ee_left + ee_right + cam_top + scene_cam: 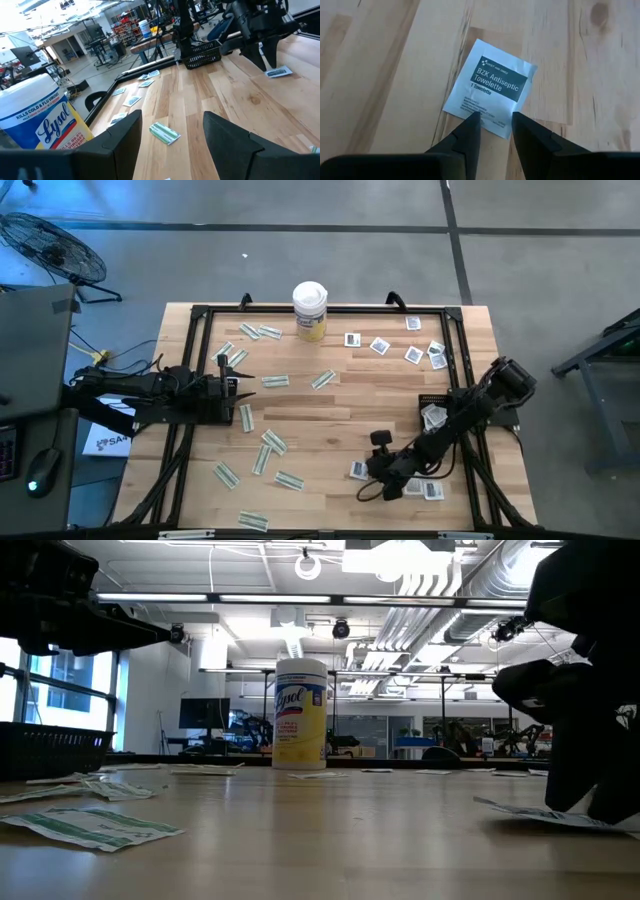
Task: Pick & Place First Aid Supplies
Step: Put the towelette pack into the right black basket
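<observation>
We see a small square white foil antiseptic towelette packet point(490, 89) with a dark printed label lying flat on the pale wooden worktop point(380, 65). Our right gripper point(494, 119) straddles its near edge, dark fingertips point(470, 127) slightly parted.

Light wooden table point(340, 415), black frame round its edge. Lying on it: green-white strip packets point(274, 443) scattered left and centre, white square packets point(380, 345) at right, yellow-labelled canister point(310, 311) upright at far edge.
</observation>
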Available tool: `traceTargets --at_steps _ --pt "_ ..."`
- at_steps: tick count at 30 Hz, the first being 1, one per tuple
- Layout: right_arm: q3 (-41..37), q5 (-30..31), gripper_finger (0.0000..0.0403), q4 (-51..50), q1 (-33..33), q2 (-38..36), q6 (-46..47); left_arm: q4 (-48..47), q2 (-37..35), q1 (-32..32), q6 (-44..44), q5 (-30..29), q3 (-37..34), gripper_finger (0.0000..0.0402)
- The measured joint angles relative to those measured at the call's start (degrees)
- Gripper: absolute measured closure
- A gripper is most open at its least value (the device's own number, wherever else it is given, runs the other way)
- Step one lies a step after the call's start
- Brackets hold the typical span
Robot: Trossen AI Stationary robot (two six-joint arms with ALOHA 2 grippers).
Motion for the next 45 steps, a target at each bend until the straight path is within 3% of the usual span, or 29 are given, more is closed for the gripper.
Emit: traceTargets --at_steps 14,21,25,32,35,40,45 --pt "0.37 -0.98 0.0393 -4.40 -1.67 2.67 3.90 0.00 0.00 0.00 0.02 -0.02 0.00 0.0195" --pt "-0.42 -2.55 0.0398 -7.10 -1.00 -2.94 3.70 0.00 0.00 -0.02 0.02 -0.02 0.00 0.0195" --pt "-0.25 -1.60 0.0401 -15.14 -0.20 -11.63 8.55 0.00 0.02 -0.02 0.02 -0.02 0.00 0.0195" --pt "-0.15 0.56 0.0399 -43.02 0.12 -28.95 29.65 0.00 0.02 0.00 0.00 -0.02 0.00 0.0195" --pt "-0.25 -2.95 0.0401 -56.08 0.17 -34.21 37.71 0.00 0.02 -0.01 0.01 -0.02 0.00 0.0195" --pt "-0.24 -8.52 0.0399 -69.17 0.15 -37.54 48.68 0.00 0.02 -0.01 0.02 -0.02 0.00 0.0195" --pt "-0.24 -10.65 0.0401 -70.83 0.17 -35.53 50.99 0.00 0.00 0.00 0.02 -0.02 0.00 0.0195"
